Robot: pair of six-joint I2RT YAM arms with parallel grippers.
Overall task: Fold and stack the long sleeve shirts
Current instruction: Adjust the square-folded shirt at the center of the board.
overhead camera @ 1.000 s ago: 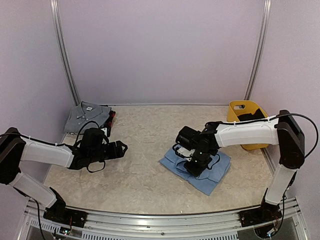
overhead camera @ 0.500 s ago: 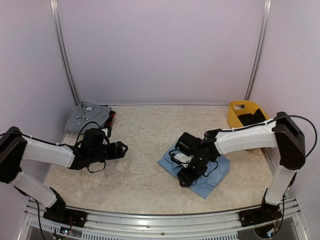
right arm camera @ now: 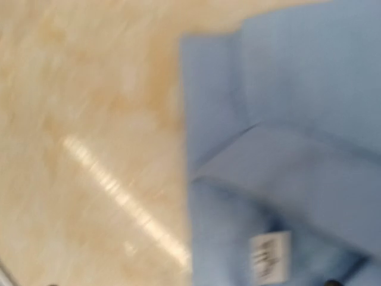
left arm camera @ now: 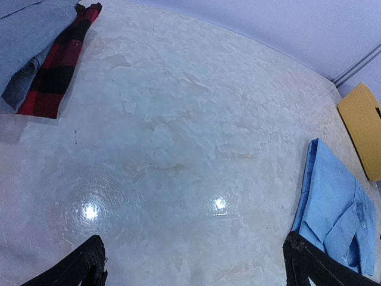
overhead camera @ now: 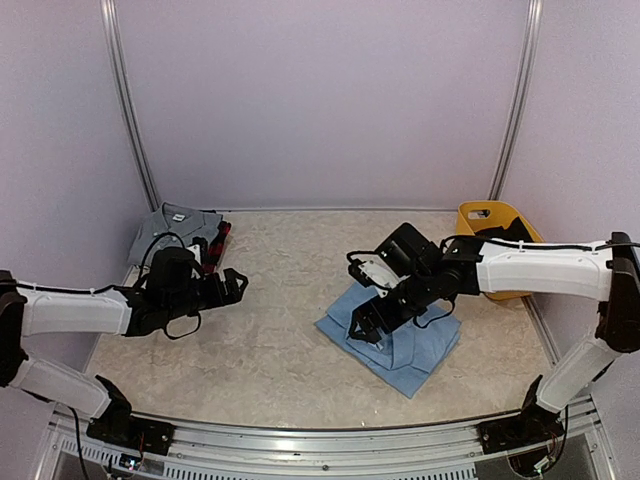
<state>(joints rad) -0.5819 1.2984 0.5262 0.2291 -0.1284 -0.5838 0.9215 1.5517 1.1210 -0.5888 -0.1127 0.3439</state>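
light blue shirt (overhead camera: 410, 350): folded, on the desk (overhead camera: 280, 340), right of centre.
grey shirt (overhead camera: 172, 228): far-left corner, atop red-and-black plaid shirt (overhead camera: 222, 236).
right gripper (overhead camera: 364, 328): jaws apart, empty, over light blue shirt's left edge.
left gripper (overhead camera: 234, 284): jaws wide, empty, above bare desk.

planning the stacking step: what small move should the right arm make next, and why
Probably lift the right gripper away from the blue shirt, jaws open: it has just let go of that folded shirt, which lies apart from the grey shirt stacked on the plaid shirt.
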